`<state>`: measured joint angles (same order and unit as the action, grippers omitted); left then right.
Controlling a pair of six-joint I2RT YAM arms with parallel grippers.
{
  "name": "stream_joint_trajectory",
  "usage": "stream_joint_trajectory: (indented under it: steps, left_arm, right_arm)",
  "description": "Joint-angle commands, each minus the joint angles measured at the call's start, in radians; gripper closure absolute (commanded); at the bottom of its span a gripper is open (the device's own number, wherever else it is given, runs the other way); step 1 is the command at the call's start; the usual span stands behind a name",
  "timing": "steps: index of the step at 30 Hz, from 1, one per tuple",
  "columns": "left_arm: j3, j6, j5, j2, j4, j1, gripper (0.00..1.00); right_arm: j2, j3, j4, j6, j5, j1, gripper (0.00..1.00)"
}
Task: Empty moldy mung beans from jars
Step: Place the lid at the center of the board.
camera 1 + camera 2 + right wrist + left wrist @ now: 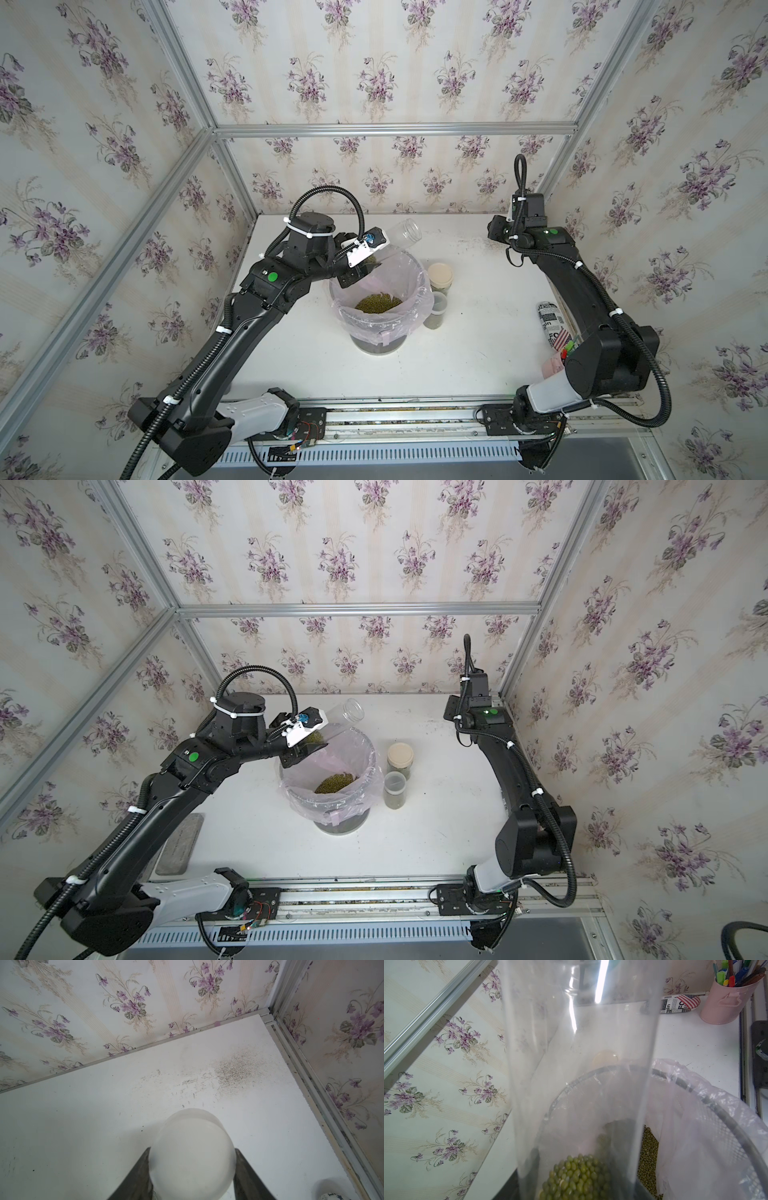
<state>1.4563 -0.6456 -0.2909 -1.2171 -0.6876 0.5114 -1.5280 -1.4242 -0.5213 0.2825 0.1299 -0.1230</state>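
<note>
- Three clear jars are in play, and the emptying of one is the step in hand: the left fingers (351, 276) are clenched around the base of a tall clear cylindrical plastic jar (395, 239) with no lid on it.
- That jar is tilted, its open mouth pointing up and away from the left fingers. A clump of olive-green mung beans (577, 1176) lies in its base, right by the grip.
- Just below the left fingers stands a round wire-mesh bin lined with a pale pink plastic bag (423, 289). It already holds a yellowish-green heap of beans (378, 303).
- Past the bin, on the side toward the right fingers (497, 232), two more jars stand upright on the white table (478, 353). One is a short clear jar with a round tan lid (440, 276). The other is a smaller clear jar with a whitish lid (437, 309). Both appear to have beans in them and both are lidded.
- Well apart from all this, the right fingers are grasping a round white lid (192, 1155), one finger on each side of it, high above the table.
- Judged from this, the task is early: one jar partly emptied, two untouched.
- Next, the left wrist likely needs to roll so the mouth drops below the base and over the bag opening. The mouth appears to sit beyond the bin's far rim, so it should come back over the bag first, or beans could spill on the table.
</note>
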Motion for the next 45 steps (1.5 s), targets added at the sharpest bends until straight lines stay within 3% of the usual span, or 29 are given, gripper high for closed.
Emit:
stream_joint_trajectory:
  steps: [1,22,31,40,45]
  left_arm:
    - [0.007,-0.003,-0.011,0.0,0.046,0.001,0.58]
    - [0.005,0.004,-0.005,-0.005,0.053,0.004,0.59]
    - [0.0,0.001,0.004,-0.001,0.058,0.006,0.58]
    - [-0.008,0.001,0.003,0.0,0.065,0.01,0.58]
    - [-0.005,0.005,-0.012,-0.011,0.066,0.012,0.59]
  right_arm:
    - [-0.004,0.037,0.076,0.021,-0.007,0.003,0.5]
    - [-0.225,0.085,0.083,-0.029,-0.19,0.0,0.5]
    - [-0.293,0.085,0.038,-0.015,-0.063,0.012,0.51]
    - [-0.309,0.11,0.021,0.05,-0.018,0.138,0.51]
    - [-0.348,0.102,0.015,0.068,0.008,0.148,0.51]
